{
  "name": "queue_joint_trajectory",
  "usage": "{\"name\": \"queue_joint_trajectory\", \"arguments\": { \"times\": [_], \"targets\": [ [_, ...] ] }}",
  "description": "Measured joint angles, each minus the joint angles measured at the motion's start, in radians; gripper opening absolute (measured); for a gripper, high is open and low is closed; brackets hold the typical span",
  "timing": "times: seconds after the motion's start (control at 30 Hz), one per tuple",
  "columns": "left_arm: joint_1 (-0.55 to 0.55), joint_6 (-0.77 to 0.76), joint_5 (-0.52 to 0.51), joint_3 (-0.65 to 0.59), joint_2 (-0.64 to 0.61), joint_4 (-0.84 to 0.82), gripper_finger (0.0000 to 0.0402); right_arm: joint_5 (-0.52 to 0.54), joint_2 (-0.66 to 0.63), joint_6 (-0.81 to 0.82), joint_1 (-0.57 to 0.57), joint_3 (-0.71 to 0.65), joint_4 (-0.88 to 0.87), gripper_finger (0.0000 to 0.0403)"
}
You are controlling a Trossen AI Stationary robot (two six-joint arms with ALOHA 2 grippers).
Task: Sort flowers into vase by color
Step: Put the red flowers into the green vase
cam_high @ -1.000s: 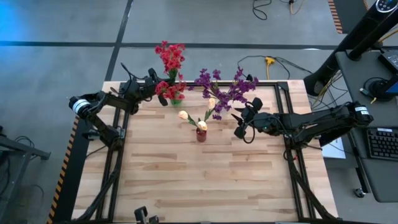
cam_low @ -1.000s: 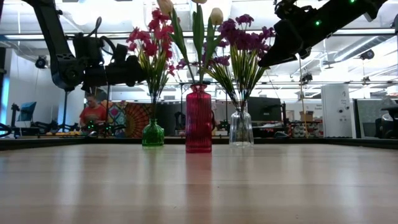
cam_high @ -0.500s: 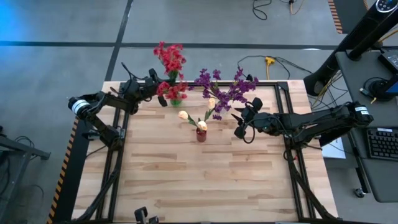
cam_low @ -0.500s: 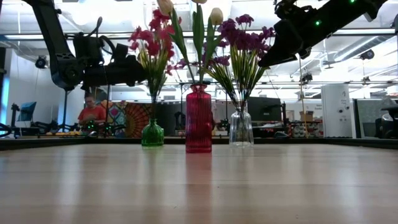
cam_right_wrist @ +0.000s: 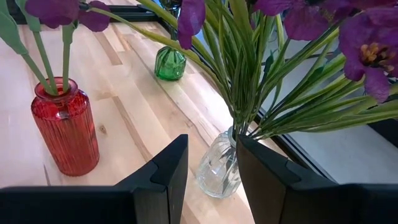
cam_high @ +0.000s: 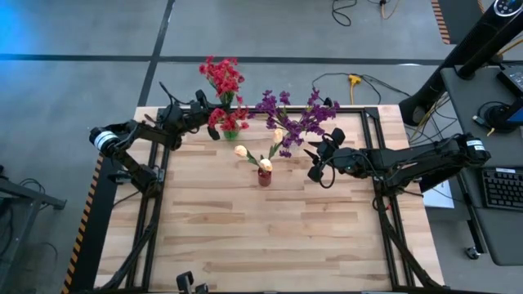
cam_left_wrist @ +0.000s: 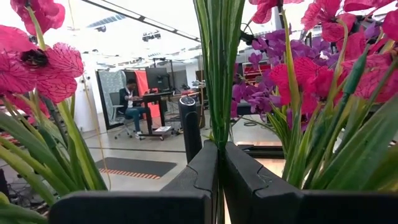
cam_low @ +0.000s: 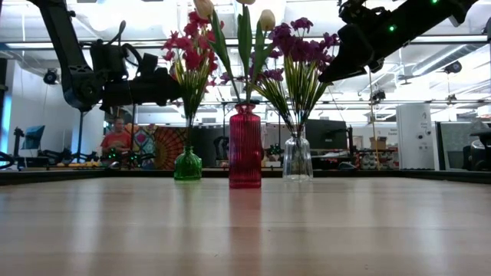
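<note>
A red flower sprig (cam_high: pixel 221 77) stands in the small green vase (cam_low: pixel 188 165) at the far left; my left gripper (cam_low: pixel 179 86) is shut on its green stems below the blossoms. Cream-yellow flowers (cam_low: pixel 265 19) stand in the red vase (cam_low: pixel 245 146) in the middle. Purple flowers (cam_high: pixel 298 118) stand in the clear glass vase (cam_right_wrist: pixel 217 168). My right gripper (cam_right_wrist: pixel 211 162) hovers open above and to the right of the clear vase, nothing between its fingers. My left gripper pinches the red sprig's bundle of green stems and leaves (cam_left_wrist: pixel 217 127) between its two fingers, partway up, under the blossoms. The fingers come in roughly level from the table's left side and lie across the stems. The sprig stands upright, its lower end in the green vase.
The three vases stand close together in a triangle near the table's far edge, the red one nearest, their flowers overlapping. The near wooden tabletop (cam_high: pixel 270 237) holds nothing. A black frame (cam_high: pixel 384 163) borders the table. A person sits in the room beyond (cam_low: pixel 116 138).
The red sprig's blossoms have leaned a little toward the table's left edge, while its stems stay in the green vase and in my left gripper's hold. Both arms have kept their places.
</note>
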Motion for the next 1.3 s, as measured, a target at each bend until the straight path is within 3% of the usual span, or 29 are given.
{"name": "queue_joint_trajectory", "arguments": {
  "times": [0.9, 1.3],
  "targets": [
    [0.014, 0.004, -0.040, -0.034, -0.068, 0.000, 0.0000, 0.000, 0.000, -0.001, 0.000, 0.000, 0.000, 0.0128],
    [0.041, -0.032, -0.043, -0.094, -0.081, 0.136, 0.0000, 0.000, 0.000, -0.007, 0.000, 0.000, 0.000, 0.0128]
  ]
}}
